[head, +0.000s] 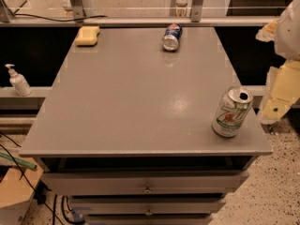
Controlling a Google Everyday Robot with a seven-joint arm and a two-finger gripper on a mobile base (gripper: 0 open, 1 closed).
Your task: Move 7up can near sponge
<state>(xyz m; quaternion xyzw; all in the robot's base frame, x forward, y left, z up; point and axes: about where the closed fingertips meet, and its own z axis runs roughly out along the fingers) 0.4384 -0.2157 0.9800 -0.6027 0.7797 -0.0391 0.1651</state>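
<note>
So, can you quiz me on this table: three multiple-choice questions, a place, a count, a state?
1. Where is the pale yellow rectangular sponge? A. grey table's far left corner B. near right corner C. a drawer
2. Drink cans on the table? A. one B. two C. three
3. The silvery-white aluminium 7up can is: A. upright B. lying down C. upside down
1 A: it lies at that corner. 2 B: the 7up can plus a blue Pepsi can. 3 A: it stands upright; the robot's tool hangs beyond the table's right edge, not holding it.
</note>
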